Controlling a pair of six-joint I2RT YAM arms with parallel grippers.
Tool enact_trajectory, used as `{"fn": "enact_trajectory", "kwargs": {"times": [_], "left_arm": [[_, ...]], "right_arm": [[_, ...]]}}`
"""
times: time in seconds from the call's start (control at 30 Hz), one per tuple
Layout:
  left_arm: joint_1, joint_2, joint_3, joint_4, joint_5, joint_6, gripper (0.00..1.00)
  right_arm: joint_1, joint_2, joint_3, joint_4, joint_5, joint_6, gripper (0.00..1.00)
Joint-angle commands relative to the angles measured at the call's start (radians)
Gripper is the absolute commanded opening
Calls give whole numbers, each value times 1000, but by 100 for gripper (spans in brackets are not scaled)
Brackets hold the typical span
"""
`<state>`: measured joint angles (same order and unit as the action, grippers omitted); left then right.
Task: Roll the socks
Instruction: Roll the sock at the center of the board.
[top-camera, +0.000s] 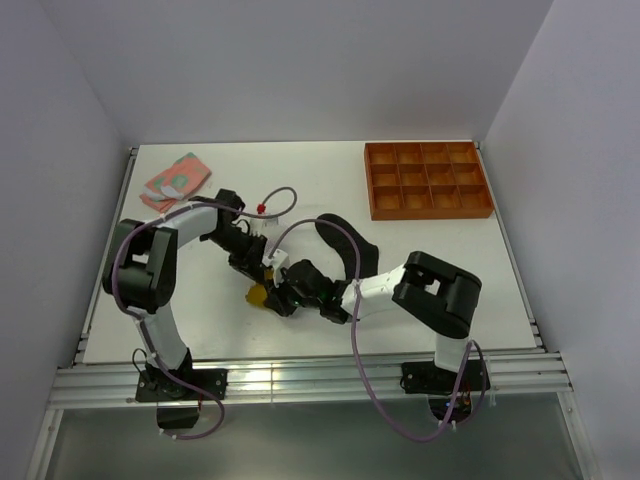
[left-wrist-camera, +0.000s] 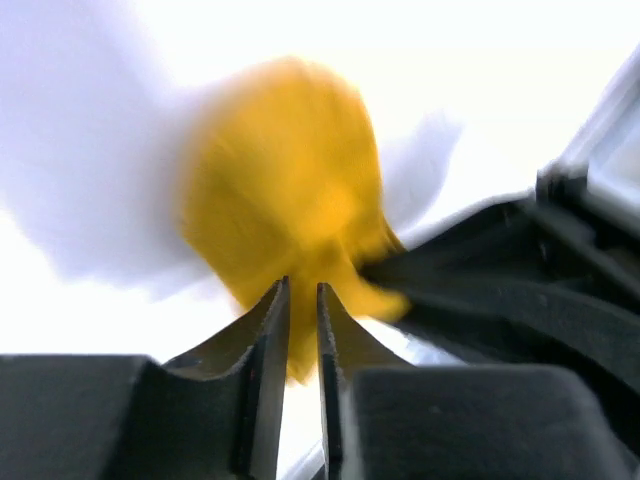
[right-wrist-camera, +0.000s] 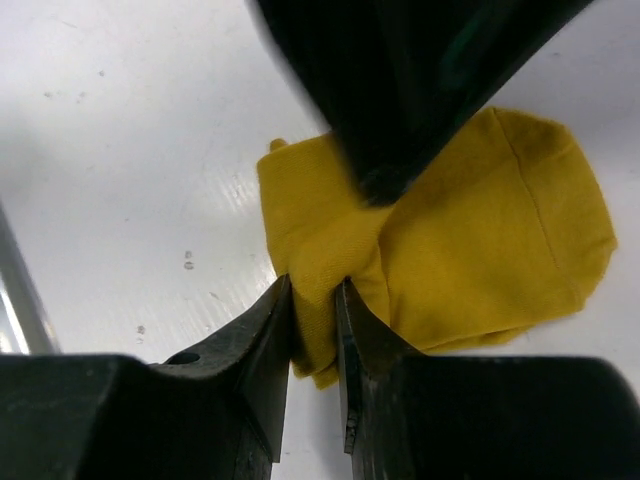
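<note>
The mustard-yellow sock (top-camera: 258, 295) lies bunched on the table between my two grippers. In the right wrist view the sock (right-wrist-camera: 470, 230) is folded over, and my right gripper (right-wrist-camera: 314, 288) is shut on a pinch of its near edge. In the left wrist view the sock (left-wrist-camera: 285, 190) is blurred, and my left gripper (left-wrist-camera: 303, 292) is slightly open and not holding it. My left gripper (top-camera: 262, 280) and my right gripper (top-camera: 275, 297) meet over the sock. The black sock (top-camera: 345, 238) lies behind the right arm. The pink sock with green patches (top-camera: 176, 180) lies at the far left.
A rigid orange tray (top-camera: 427, 180) with square compartments stands at the far right. The table's near edge with its metal rail (top-camera: 300, 375) runs just in front of the arm bases. White walls close in the table at the left, right and back.
</note>
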<state>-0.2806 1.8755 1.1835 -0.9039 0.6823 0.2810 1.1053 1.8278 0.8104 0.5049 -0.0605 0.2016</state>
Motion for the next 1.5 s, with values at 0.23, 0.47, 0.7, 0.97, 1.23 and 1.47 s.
{"fn": "enact_trajectory", "kwargs": {"times": [0.23, 0.47, 0.7, 0.97, 1.23, 1.47], "left_arm": [[83, -257, -151, 540, -95, -180, 27], [87, -384, -237, 577, -142, -14, 29], [87, -587, -378, 550, -107, 294, 41], [89, -684, -443, 427, 23, 448, 53], [70, -714, -495, 344, 76, 563, 56], [21, -751, -567, 376, 53, 615, 59]], "right_arm": [[-103, 111, -77, 35, -373, 146, 12], [-182, 183, 68, -180, -481, 197, 12], [-245, 209, 139, -276, -571, 274, 12], [-266, 275, 251, -401, -618, 283, 12], [-308, 353, 338, -482, -654, 283, 12], [-334, 406, 388, -539, -696, 286, 12]]}}
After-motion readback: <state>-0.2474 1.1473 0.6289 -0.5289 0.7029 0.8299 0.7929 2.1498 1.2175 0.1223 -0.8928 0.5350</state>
